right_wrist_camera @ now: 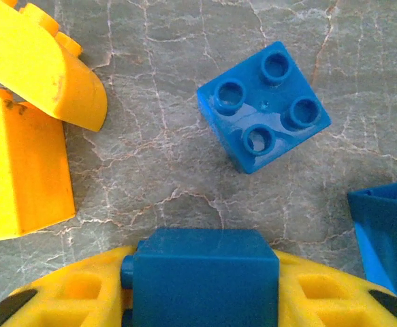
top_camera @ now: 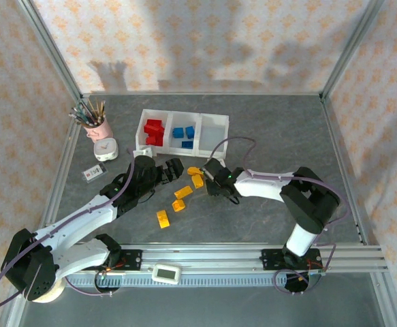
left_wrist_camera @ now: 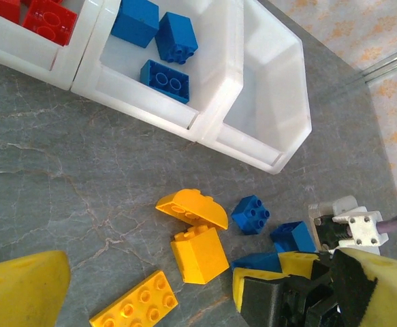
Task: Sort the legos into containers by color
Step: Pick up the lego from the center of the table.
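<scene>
The right claw [right_wrist_camera: 205, 300] is clamped on a blue brick [right_wrist_camera: 205, 272], its yellow pads [right_wrist_camera: 75, 293] set against two opposite sides, so the step in hand looks like picking up a blue lego. I cannot tell whether the brick has left the table, since its underside is hidden. Just ahead of the fingertips lies a loose blue brick [right_wrist_camera: 263, 105], four studs up. A second blue piece [right_wrist_camera: 385, 231] sits close beside the claw, cut off by the frame edge, so its shape is unclear. On the claw's other side are a curved yellow brick [right_wrist_camera: 45, 65] and a yellow block [right_wrist_camera: 21, 170], nearly touching each other. Beyond the claw, away from the arm bases, stands the white tray [top_camera: 184, 113]. Its middle compartment [left_wrist_camera: 215, 65] already holds blue bricks, the left-end one holds red bricks [top_camera: 154, 131], and the right-end one looks bare. The next move, as I judge it, calls for a lift clear of the neighbours, a carry over the low wall, and a release into the middle compartment. The left claw [top_camera: 173, 169] hovers near with its jaws wide apart and nothing in them; both fingers poke into its own view.
</scene>
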`<state>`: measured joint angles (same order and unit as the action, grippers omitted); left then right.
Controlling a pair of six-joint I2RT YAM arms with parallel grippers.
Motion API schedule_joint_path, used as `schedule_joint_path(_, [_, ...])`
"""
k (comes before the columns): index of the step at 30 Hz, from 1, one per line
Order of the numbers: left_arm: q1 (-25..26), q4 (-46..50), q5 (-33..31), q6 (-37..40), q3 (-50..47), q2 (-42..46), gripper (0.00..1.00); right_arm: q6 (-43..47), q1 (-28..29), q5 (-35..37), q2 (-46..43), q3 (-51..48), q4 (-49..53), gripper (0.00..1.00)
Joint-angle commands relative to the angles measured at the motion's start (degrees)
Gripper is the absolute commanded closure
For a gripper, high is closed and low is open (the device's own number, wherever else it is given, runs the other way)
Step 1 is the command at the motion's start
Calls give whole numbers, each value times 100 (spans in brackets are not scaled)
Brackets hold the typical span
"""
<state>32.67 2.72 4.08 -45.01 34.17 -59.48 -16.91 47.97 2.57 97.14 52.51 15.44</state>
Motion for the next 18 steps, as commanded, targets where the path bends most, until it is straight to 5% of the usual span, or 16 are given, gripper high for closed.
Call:
schedule_joint_path(1, [56,-10,-100,-11,28,90,1,-41,35,142,-137,154,73,62])
schedule_joint_path(11, [24,127,-274,1,155,138,1,128,28,202,-553,878,322,68])
schedule_joint_path(18, [-121,257,-271,31,109,349,1,274,-82,185,55,1953,211,70])
